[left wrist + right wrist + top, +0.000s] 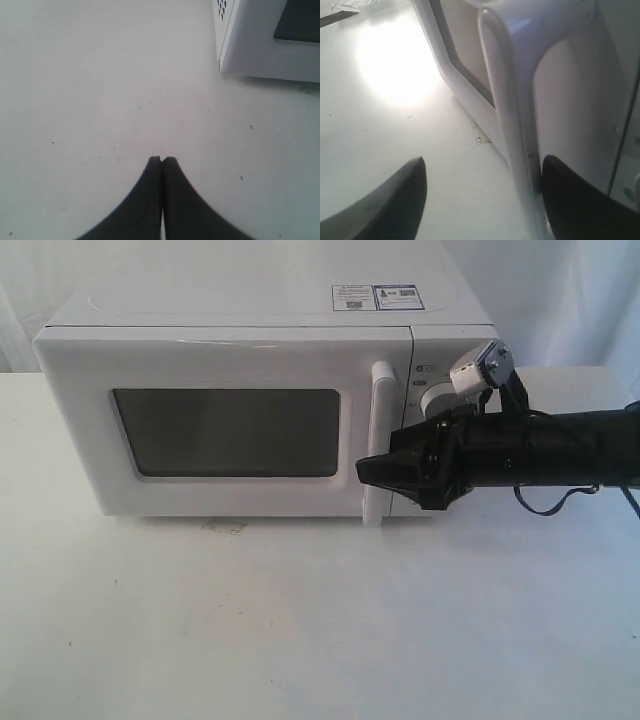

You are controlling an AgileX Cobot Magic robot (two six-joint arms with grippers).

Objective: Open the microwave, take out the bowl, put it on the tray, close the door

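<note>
The white microwave [250, 340] stands at the back of the table with its door [80, 420] shut, dark window [225, 432] facing me. The bowl is hidden and no tray shows. My right gripper [375, 472] is open at the lower part of the tall white handle [380, 430]. In the right wrist view the gripper [484, 165] has the handle [510, 75] between its fingers, one fingertip [560, 195] tucked close behind it. In the left wrist view my left gripper [161, 159] is shut on nothing over bare table, near the microwave's lower left corner [250, 45].
The white table [300, 620] stretches in front of the microwave, with a small scuff [225, 527] near the door's foot. The right arm's black cable [550, 505] hangs beside the control panel. A knob [432, 398] peeks out behind the wrist camera [480, 368].
</note>
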